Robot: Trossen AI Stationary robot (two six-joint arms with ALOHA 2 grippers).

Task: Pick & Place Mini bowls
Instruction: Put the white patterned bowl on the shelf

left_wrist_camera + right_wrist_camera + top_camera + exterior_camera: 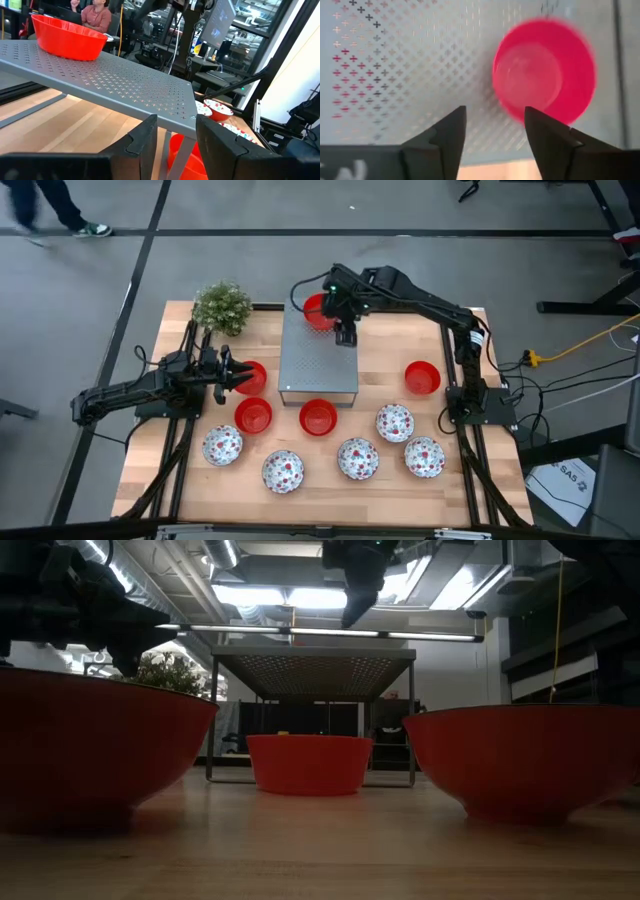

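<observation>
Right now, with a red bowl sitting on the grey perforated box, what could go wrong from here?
The red bowl sits near the grey perforated box's far edge, so a nudge from the open right gripper nearby might tip it off. The left gripper, open beside another red bowl, could bump the box.

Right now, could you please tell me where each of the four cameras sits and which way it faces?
High view: above the table, looking straight down; both arms show.
Low view: at tabletop height, looking level past red bowls at the grey metal stand; the right pincer hangs overhead.
Left wrist view: behind the open left pincer, facing the stand's edge.
Right wrist view: above the stand, looking down past the open right pincer.
Shared: both wrist views show the red bowl on the stand.
</observation>
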